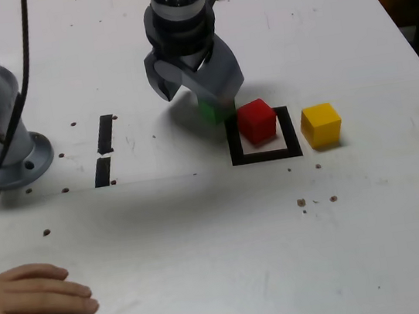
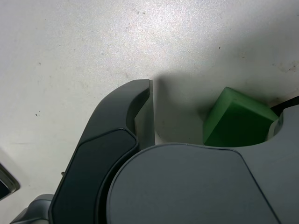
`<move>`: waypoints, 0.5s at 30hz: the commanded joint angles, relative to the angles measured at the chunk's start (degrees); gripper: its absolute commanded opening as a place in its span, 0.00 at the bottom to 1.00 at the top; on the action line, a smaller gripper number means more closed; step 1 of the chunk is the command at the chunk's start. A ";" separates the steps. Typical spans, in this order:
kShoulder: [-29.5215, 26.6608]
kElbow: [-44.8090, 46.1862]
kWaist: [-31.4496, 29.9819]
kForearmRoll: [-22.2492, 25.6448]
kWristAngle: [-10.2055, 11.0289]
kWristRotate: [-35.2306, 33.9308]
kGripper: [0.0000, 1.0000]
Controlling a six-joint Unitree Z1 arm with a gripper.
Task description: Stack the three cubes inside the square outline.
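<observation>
green cube (image 2: 236, 119) sat low between my jaws, near one of them and well apart from the other, with bare table (image 1: 206, 243) showing in the gap; my gripper (image 1: 198, 88) stood wide open over it, holding nothing; i judged the step in hand was the grasp of this cube, and that doing it well meant centring first, since closing from where i was would have shoved the cube sideways before both jaws met it; i also reckoned i should drop until the pads covered the flat faces, not the edges, then close squarely; the cube looked a plain, matte, solid green block with crisp edges, smaller than my jaws, resting flat on the table; beyond my jaws, close by, the red cube (image 1: 257, 121) stood inside the square outline (image 1: 266, 154), touching nothing else i could make out; the yellow cube (image 1: 321, 125) waited just outside the outline, farther from me; so the stack had its base, and two cubes were not yet placed.
</observation>
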 commanded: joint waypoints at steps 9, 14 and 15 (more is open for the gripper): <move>-4.99 -3.07 0.12 3.99 1.31 -0.05 0.96; -7.56 -9.03 -0.54 12.21 2.59 -0.04 0.96; -7.95 -10.50 -0.94 13.85 2.80 -0.02 0.96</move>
